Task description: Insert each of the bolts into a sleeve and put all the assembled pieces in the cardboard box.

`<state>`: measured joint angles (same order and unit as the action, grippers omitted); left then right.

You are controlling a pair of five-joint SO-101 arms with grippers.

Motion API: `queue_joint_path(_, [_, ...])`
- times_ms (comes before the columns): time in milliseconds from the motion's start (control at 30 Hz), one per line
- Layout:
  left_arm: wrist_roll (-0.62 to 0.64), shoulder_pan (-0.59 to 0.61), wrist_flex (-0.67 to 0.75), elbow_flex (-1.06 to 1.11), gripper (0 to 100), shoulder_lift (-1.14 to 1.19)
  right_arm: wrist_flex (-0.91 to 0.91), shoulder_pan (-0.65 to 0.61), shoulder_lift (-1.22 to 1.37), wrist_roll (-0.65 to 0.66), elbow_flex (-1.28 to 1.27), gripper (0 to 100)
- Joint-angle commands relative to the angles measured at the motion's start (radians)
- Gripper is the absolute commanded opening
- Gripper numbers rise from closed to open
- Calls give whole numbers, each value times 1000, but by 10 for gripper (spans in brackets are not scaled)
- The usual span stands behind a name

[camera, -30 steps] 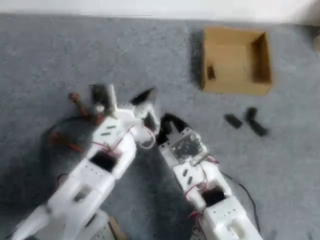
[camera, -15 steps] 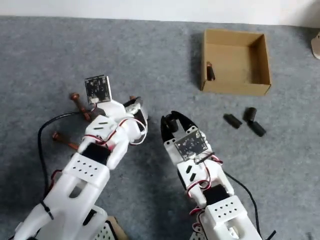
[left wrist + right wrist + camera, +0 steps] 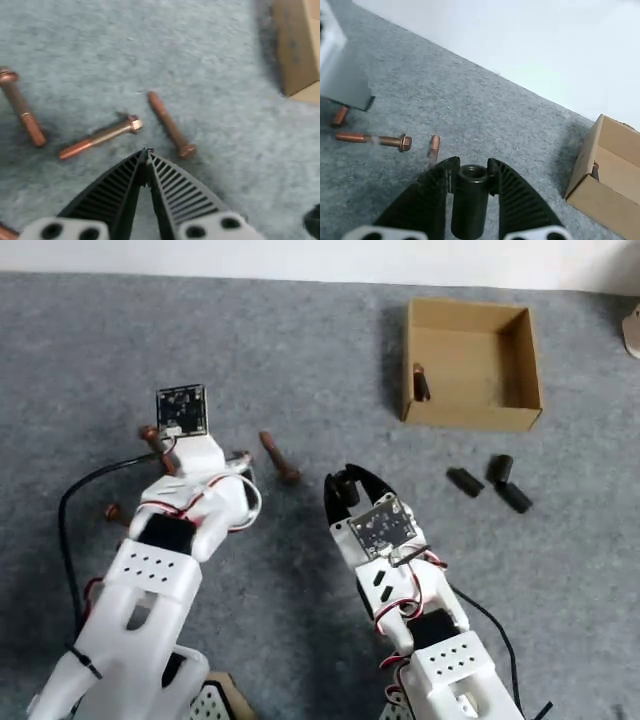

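Right end effector (image 3: 472, 166) grips a sleeve (image 3: 470, 200); left end effector (image 3: 147, 156) is closed and empty above the loose bolts.

Right fingers are clamped on either side of the black sleeve, which stands upright between them with its bore open at the top, well apart from the cardboard box (image 3: 470, 418). Left fingers are pressed tip to tip with nothing between them, farther from the box than the right end effector. One bolt (image 3: 278, 457) lies on the grey table (image 3: 300, 330) between the left end effector and the box. Three more bolts (image 3: 100, 137) (image 3: 22, 120) lie beyond it, farther from the box. One assembled piece (image 3: 421, 385) leans inside the box against its wall. Three loose sleeves (image 3: 465, 481) (image 3: 500, 467) (image 3: 516, 498) lie just outside the box's front wall.
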<state>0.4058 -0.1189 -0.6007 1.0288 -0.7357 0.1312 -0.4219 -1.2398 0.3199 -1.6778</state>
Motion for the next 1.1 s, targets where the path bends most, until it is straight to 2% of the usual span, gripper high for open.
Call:
queue_joint_path(0, [-38, 51, -15, -4, 7, -15, -4, 15, -24, -9, -99, 5])
queue_joint_path(133, [-124, 82, -71, -5, 7, -15, -4, 15, -22, -9, -99, 5])
queue_joint_path(333, [-563, 102, -98, 1, 8, -16, -4, 13, -21, -12, -99, 5])
queue_joint_path(433, [-681, 104, -109, 27, 8, -18, -12, 12, -21, -14, -99, 5])
queue_joint_path(633, [-721, 102, -198, -15, 8, -13, -39, -7, -21, -12, -97, 5])
queue_joint_path(733, [-813, 94, -284, -82, 8, -12, -39, -12, -21, -12, -97, 5])
queue_joint_path(800, [-825, 94, -336, -137, 8, 15, -39, -12, -21, -12, -97, 5])
queue_joint_path(900, [-873, 91, -400, -234, 15, 119, -39, -12, -21, -12, -97, 5])
queue_joint_path(1067, [-910, 91, -443, -421, 88, 378, -41, -10, -21, -11, -97, 5])
